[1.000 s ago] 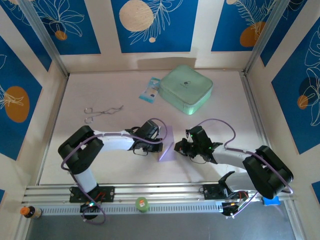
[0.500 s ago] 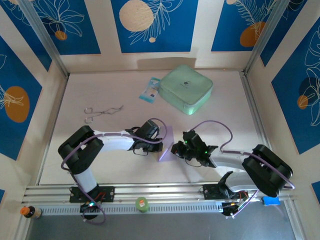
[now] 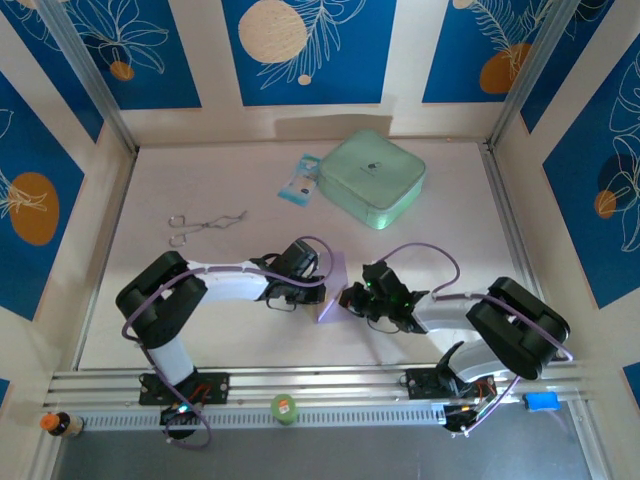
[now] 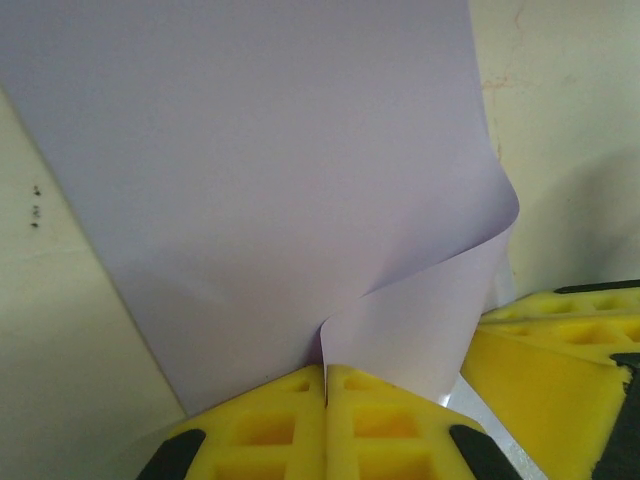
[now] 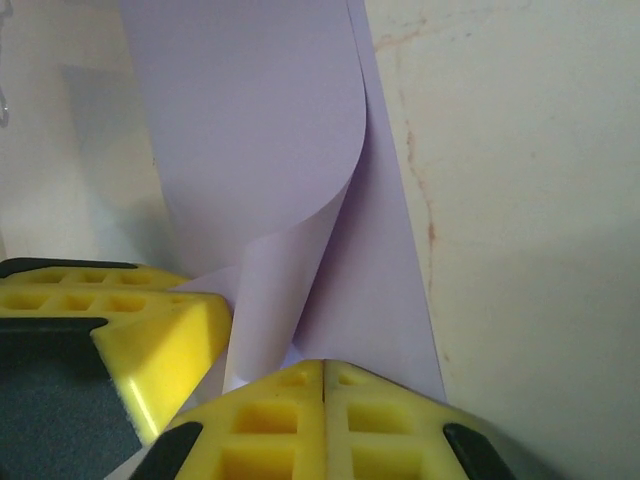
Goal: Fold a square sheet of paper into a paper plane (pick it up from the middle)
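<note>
Left pincer (image 4: 325, 372): pads together, clamped on an edge of the paper (image 4: 280, 170), which curls up from the grip. Right pincer (image 5: 323, 365): pads likewise together, lowered empty onto the same paper from the opposite side, just beside the left one. The paper stands partly raised off the surface (image 3: 200, 180), on the arm-base side of the case (image 3: 373, 178). A packet (image 3: 299, 180) lies just left of the case. The surface is pale, and the walls (image 3: 305, 45) are blue panels with leaf prints.
</note>
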